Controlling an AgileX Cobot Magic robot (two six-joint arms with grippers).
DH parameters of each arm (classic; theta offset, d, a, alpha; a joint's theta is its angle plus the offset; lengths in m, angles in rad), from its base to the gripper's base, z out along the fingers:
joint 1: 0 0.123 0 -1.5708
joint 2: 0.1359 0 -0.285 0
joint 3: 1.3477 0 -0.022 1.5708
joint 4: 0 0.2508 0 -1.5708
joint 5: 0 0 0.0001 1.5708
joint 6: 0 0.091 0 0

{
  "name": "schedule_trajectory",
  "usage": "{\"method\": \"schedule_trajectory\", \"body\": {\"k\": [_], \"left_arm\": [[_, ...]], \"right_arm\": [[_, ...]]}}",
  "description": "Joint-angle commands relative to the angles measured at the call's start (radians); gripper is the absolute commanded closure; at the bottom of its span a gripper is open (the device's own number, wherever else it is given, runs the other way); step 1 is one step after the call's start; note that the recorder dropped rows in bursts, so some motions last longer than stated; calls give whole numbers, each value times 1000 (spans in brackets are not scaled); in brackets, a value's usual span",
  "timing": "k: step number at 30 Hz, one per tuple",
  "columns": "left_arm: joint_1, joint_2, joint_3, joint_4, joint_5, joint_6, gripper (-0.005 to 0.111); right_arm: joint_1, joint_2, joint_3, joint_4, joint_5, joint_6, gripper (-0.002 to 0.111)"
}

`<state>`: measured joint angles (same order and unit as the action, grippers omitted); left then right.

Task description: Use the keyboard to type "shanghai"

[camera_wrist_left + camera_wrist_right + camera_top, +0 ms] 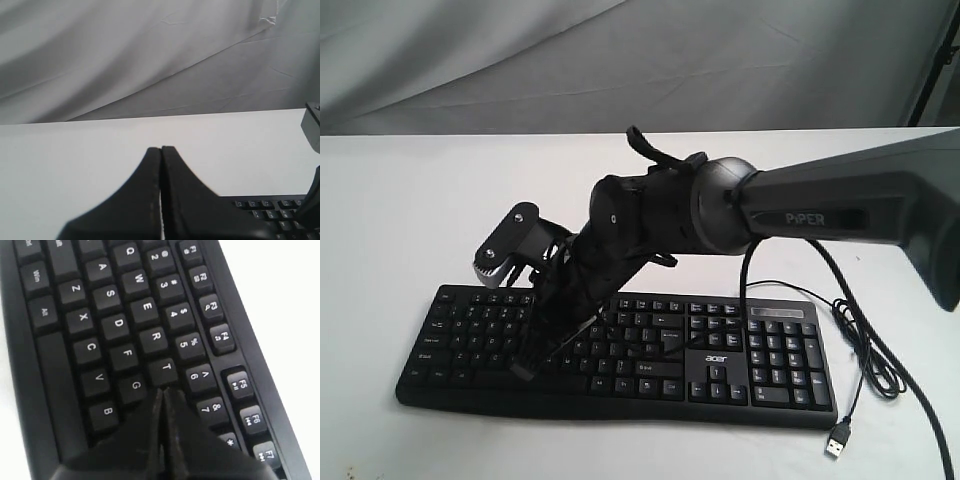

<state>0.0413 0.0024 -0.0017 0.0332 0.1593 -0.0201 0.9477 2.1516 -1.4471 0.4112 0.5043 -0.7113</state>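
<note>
The black Acer keyboard (760, 360) lies along the near part of the white table. My right gripper (527, 368) reaches across from the right and angles down onto the keyboard's left-middle letter keys. In the right wrist view the keyboard (115, 325) fills most of the frame. The right gripper (164, 391) is shut with nothing in it, its tips just past the G key (135, 386) and below T (166, 367), hiding the keys beside G. My left gripper (161, 149) is shut and empty over bare table, a corner of the keyboard (270, 210) beside it. The exterior view does not show the left gripper.
The keyboard's thin black USB cable (868, 350) loops on the table at the right and ends in a loose plug (837, 441). The right arm's grey link (840, 205) spans above the number pad. A grey cloth backdrop (620, 60) hangs behind the table.
</note>
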Motion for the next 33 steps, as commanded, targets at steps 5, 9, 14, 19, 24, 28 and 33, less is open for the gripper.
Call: {"method": "schedule_trajectory", "body": {"k": [5,9,14,19,24,28,33], "left_arm": [[-6,-2,2,0,-6,-3,107],[-6,-2,2,0,-6,-3,107],[-6,-2,2,0,-6,-3,107],[-6,-2,2,0,-6,-3,107],[-6,-2,2,0,-6,-3,107],[-6,-2,2,0,-6,-3,107],[-6,-2,2,0,-6,-3,107]], "right_arm": [[-1,-11,15,11,-22,-9,108],[-1,-11,15,21,-19,-18,108],[-1,-2,15,27,-12,-18,108],[-1,19,15,41,-7,-23,108],[-1,17,15,41,-7,-23,108],[-1,6,15,41,-7,-23,108],[20,6,-56,27,-1,-26,108]]}}
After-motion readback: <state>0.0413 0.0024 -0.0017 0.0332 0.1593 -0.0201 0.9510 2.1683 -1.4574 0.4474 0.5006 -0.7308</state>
